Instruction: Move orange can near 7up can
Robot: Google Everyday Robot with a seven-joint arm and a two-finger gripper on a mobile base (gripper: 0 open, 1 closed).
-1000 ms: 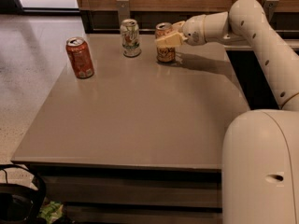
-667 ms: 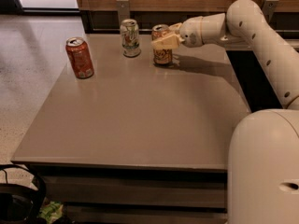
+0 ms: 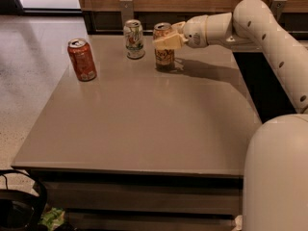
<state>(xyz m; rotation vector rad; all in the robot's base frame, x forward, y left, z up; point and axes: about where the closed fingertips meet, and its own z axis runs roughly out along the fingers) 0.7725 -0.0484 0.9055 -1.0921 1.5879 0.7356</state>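
The orange can (image 3: 164, 57) stands upright on the grey table (image 3: 144, 124) near its far edge. My gripper (image 3: 166, 40) reaches in from the right and is shut around the can's upper half. The 7up can (image 3: 134, 39), white-silver with green markings, stands upright just left of the orange can, a small gap between them.
A red-orange can (image 3: 82, 59) stands upright at the table's far left. A wooden wall with metal brackets (image 3: 127, 9) runs behind the table. My arm (image 3: 260, 28) crosses the far right side. A dark object (image 3: 19, 206) lies on the floor at the front left.
My gripper has carried the orange can leftwards, closer to the 7up can. The other two cans have not moved.
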